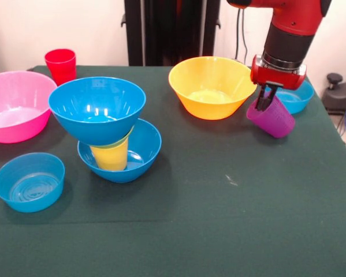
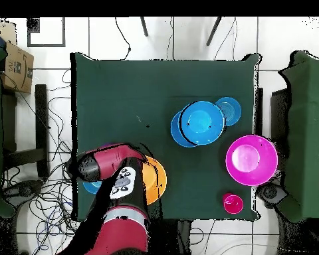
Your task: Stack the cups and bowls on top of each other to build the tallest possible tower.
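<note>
Bowls come first: my tower [image 1: 110,135] stands well to my right of the claw [image 1: 264,99], a blue bowl [image 1: 97,109] over a yellow cup [image 1: 110,157]. Smaller, the purple cup [image 1: 272,118] hangs tilted beside the orange bowl [image 1: 212,86], clamped by its rim in the claw. I judge it light, stiff and slippery.

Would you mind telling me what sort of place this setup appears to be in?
Probably a robotics lab: a cloth-covered table on a tiled floor, loose cables around it, and a cardboard box beside it.
</note>
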### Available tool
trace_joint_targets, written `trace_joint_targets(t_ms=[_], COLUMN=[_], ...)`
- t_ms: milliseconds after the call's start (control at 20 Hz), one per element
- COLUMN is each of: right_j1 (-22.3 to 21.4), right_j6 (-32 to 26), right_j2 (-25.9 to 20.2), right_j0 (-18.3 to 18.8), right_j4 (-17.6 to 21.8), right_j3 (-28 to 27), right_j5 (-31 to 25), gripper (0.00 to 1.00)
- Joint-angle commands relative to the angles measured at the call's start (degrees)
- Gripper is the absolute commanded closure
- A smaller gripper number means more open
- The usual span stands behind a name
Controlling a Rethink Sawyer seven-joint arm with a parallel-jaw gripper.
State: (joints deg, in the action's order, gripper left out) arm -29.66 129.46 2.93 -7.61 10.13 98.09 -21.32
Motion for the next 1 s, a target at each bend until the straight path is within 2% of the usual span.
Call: trace_joint_targets(t_ms=[50, 1000], right_j1=[3.30, 2.31], right_j6=[6.11, 5.97], right_j2=[-3.20, -2.29], right_j0=[-0.59, -1.16], right_j4=[-0.71, -0.70], right_j3=[0.02, -0.49], right_j5=[3.73, 2.35], gripper=[1.00, 1.00])
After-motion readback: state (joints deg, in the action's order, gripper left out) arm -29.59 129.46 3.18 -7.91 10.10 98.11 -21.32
